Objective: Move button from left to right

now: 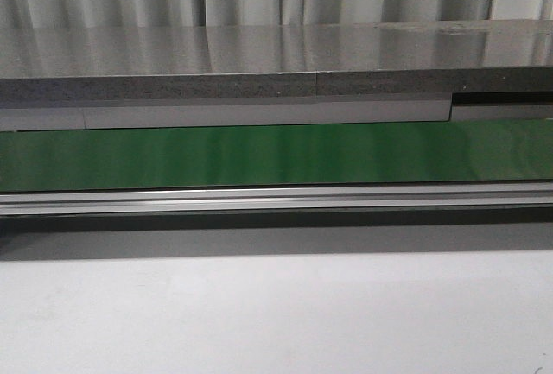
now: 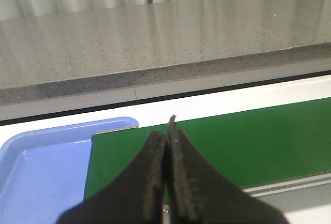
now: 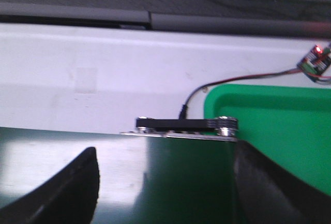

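Observation:
The button is not in any view. My left gripper (image 2: pixel 168 131) is shut and empty, its black fingers pressed together above the left end of the green conveyor belt (image 2: pixel 248 141), next to a blue tray (image 2: pixel 36 167). My right gripper (image 3: pixel 165 182) is open and empty, its fingers spread wide over the right end of the belt (image 3: pixel 186 177), beside a green tray (image 3: pixel 279 131). Neither arm shows in the front view, where the belt (image 1: pixel 276 154) runs across bare.
A grey stone-look counter (image 1: pixel 259 54) runs behind the belt. A metal rail (image 1: pixel 276 197) edges the belt's near side, with white table (image 1: pixel 276 313) in front. A black bracket (image 3: pixel 186 124) and a wired small circuit board (image 3: pixel 316 58) sit near the green tray.

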`<action>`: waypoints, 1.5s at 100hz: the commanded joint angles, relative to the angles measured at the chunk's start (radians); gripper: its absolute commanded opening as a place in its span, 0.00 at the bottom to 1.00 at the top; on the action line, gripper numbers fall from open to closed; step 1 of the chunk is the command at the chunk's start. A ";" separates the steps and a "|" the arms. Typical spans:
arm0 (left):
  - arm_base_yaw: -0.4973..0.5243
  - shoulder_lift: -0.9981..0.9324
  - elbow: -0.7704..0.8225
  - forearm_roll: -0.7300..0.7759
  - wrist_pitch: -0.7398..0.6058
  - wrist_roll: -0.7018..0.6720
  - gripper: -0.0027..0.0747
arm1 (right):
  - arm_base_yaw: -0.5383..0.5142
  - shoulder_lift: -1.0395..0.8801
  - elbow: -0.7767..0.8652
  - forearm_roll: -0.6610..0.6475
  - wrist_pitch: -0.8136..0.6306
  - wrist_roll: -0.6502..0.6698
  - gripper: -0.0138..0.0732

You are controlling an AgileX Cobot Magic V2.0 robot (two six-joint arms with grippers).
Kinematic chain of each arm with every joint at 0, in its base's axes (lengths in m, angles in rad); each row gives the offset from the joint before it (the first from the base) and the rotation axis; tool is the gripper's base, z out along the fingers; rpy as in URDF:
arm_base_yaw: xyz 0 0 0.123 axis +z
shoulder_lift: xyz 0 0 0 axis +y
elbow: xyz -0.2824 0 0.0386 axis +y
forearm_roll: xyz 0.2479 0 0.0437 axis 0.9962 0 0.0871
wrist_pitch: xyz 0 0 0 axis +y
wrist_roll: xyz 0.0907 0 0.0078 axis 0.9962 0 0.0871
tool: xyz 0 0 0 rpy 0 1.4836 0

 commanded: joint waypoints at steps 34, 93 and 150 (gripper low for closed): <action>-0.008 0.007 -0.028 -0.010 -0.075 0.000 0.01 | 0.243 -0.409 0.386 0.035 -0.432 -0.002 0.78; -0.008 0.007 -0.028 -0.010 -0.075 0.000 0.01 | 0.301 -1.031 0.968 0.113 -0.705 -0.002 0.78; -0.008 0.007 -0.028 -0.010 -0.075 0.000 0.01 | 0.301 -1.210 0.998 0.157 -0.601 -0.002 0.66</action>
